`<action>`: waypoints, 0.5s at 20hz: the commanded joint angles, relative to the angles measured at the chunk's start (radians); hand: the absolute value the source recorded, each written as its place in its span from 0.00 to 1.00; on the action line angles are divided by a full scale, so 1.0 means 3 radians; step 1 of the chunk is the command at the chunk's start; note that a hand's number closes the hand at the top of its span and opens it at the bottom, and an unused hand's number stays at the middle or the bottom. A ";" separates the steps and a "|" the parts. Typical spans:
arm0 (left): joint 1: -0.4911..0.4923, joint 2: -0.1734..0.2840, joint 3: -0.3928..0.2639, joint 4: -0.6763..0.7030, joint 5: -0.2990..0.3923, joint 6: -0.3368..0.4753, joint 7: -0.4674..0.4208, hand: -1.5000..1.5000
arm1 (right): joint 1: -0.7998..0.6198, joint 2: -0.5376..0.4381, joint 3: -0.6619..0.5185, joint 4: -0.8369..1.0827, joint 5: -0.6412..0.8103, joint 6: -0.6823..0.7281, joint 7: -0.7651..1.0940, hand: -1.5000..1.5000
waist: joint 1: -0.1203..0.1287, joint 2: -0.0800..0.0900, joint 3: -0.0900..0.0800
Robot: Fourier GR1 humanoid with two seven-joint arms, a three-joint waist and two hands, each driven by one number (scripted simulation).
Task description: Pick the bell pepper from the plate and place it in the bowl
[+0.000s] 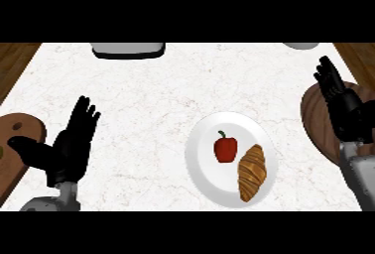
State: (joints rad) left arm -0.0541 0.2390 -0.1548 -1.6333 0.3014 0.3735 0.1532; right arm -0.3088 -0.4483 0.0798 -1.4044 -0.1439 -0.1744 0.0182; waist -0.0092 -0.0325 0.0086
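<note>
A red bell pepper (225, 149) with a green stem lies on a white plate (209, 176) on the pale marble counter (147, 94), toward the plate's left half. A golden-brown croissant (252, 172) lies just beside it on the same plate, to the right and lower. The left hand (67, 149) shows at the lower left, open, fingers straight and pointing up, thumb out to the side, holding nothing. The right hand (343, 106) shows at the right edge, also open with straight fingers, over a round wooden board (316, 121). Another wooden piece (16, 131) sits at the left edge. A grey-and-black object (127, 50) is cut off at the counter's far edge, and a pale object (301, 45), possibly a bowl, at the top right. No writing or labels can be read.
</note>
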 commanded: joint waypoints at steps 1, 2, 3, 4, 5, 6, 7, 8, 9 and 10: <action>-0.0091 -0.0027 0.0063 -0.0009 -0.0016 -0.0130 -0.0125 0.50 | 0.0014 0.0163 -0.0072 -0.0173 0.0048 -0.0191 0.0191 0.00 | 0.0025 0.0104 -0.0030; -0.0002 0.0166 0.0167 -0.0123 0.0087 -0.0341 -0.0210 0.50 | 0.0066 0.0340 -0.0029 -0.0144 0.0001 -0.0331 0.0232 0.00 | 0.0035 0.0101 -0.0030; -0.0153 0.0239 0.0243 -0.0120 0.0152 -0.0418 -0.0172 0.50 | -0.0092 0.0468 0.0095 -0.0317 0.0075 -0.0556 0.0610 0.00 | 0.0030 0.0095 -0.0034; -0.0239 0.0304 0.0258 -0.0245 0.0135 -0.0405 -0.0116 0.50 | -0.0020 0.0737 0.0175 -0.0123 0.0152 -0.0795 0.0543 0.00 | 0.0058 0.0098 -0.0032; -0.0180 0.0340 0.0337 -0.0147 0.0199 -0.0602 -0.0396 0.50 | -0.0024 0.0923 0.0214 -0.0063 0.0183 -0.0965 0.0547 0.00 | 0.0075 0.0107 -0.0036; -0.0220 0.0359 0.0323 -0.0242 0.0184 -0.0597 -0.0366 0.50 | -0.0075 0.1074 0.0273 -0.0122 0.0254 -0.1198 0.0744 0.00 | 0.0075 0.0095 -0.0037; -0.0206 0.0243 0.0208 -0.0214 0.0140 -0.0449 -0.0253 0.50 | 0.0287 -0.0185 0.0423 0.0431 0.1062 -0.0755 0.0776 0.00 | -0.0007 0.0178 -0.0171; -0.0178 0.0266 0.0204 -0.0225 0.0204 -0.0558 -0.0262 0.50 | 0.0296 0.0045 0.0300 0.0501 0.1156 -0.1262 0.0965 0.00 | 0.0001 0.0133 -0.0093; -0.0223 0.0247 0.0236 -0.0177 0.0232 -0.0561 -0.0272 0.50 | 0.0287 0.0455 0.0274 0.0411 0.1113 -0.1669 0.1189 0.00 | -0.0022 0.0109 -0.0061; -0.0188 0.0392 0.0370 -0.0203 0.0333 -0.0700 -0.0260 0.50 | 0.0297 0.0619 0.0259 0.0353 0.1188 -0.1934 0.1220 0.00 | 0.0020 0.0096 -0.0049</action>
State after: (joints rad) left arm -0.1066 0.3197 -0.0807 -1.6865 0.3603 0.2210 0.0806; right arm -0.2561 -0.3240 0.1505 -1.3376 0.0857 -0.5329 0.2709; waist -0.0043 -0.0009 -0.0100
